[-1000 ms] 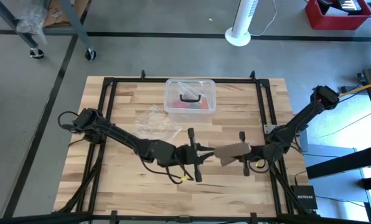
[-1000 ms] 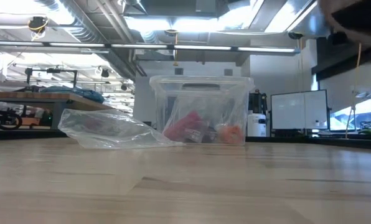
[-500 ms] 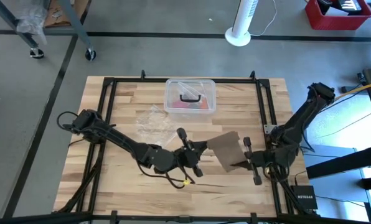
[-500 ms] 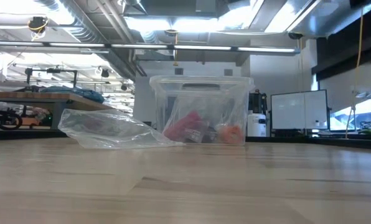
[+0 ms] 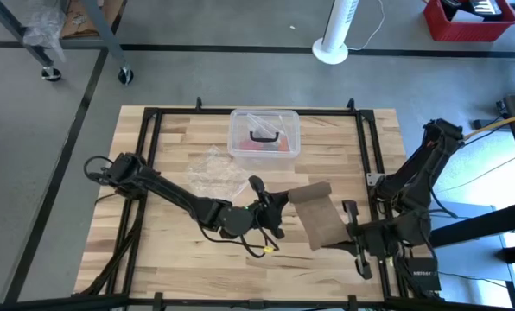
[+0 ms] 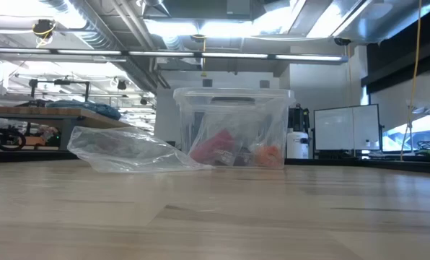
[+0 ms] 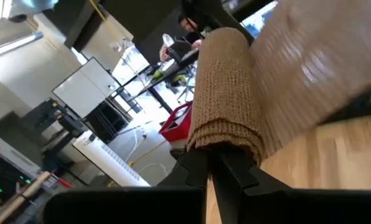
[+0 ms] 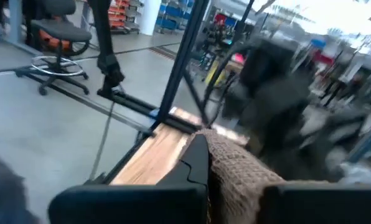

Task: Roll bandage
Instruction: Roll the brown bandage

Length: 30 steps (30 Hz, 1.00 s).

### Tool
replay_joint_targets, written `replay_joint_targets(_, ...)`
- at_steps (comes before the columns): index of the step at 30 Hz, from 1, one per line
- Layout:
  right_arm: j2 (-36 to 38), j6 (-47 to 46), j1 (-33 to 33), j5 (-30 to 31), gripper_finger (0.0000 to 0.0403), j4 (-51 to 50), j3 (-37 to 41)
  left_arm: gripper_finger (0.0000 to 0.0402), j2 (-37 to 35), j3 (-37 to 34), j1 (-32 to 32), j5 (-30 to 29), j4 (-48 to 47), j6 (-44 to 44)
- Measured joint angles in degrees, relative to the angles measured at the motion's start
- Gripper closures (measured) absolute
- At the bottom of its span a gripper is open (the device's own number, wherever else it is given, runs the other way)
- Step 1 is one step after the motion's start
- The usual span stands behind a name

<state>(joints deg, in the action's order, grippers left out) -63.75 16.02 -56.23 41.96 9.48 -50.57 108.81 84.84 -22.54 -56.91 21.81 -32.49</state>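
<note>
1. We see the left arm reaching from the table's left edge toward the middle, its left gripper (image 5: 279,200) clamped tight on one end of the bandage (image 5: 318,216); in the left wrist view the brown knit fabric (image 7: 226,99) is wound into a roll just above the pinched fingers (image 7: 201,168).
2. Behind that arm, toward the far side of the table (image 5: 171,138), we find a clear thin plastic bag (image 5: 216,168) lying crumpled, and just beside it a clear plastic box (image 5: 264,134) with a black handle on its lid; the low view shows the bag (image 6: 125,150) touching the box (image 6: 233,128), which holds red and orange items.
3. The bandage hangs as a brown strip between the two grippers, near the middle of the table, running from the left gripper down toward the front right.
4. The right gripper (image 5: 348,233) sits at the table's front right, closed on the strip's other end; in the right wrist view the fabric (image 8: 238,171) lies against the closed fingers (image 8: 195,165).
5. Beyond the table we see a white fan base (image 5: 333,39) and a red crate (image 5: 469,17) on the floor.
</note>
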Motion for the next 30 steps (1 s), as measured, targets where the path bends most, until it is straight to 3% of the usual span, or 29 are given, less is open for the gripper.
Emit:
replay_joint_targets(6,-0.9,4.3,4.0,1.0,0.0398,-6.1,-7.9,0.04,3.4,0.0,-0.3,-0.1,1.9,-3.4)
replay_joint_targets(14,-0.9,-0.2,17.5,-0.8,0.0397,-16.0,-12.8,0.04,5.2,0.0,-2.0,-0.5,1.4,-4.8)
replay_joint_targets(23,-1.5,-22.7,35.5,-16.0,0.0382,-32.1,-12.7,0.04,5.2,0.0,-3.7,-0.4,1.0,-7.5)
replay_joint_targets(30,-4.0,-34.4,43.1,-30.6,0.0289,-39.7,-11.6,0.04,5.2,0.0,-3.0,0.1,-3.3,-2.5)
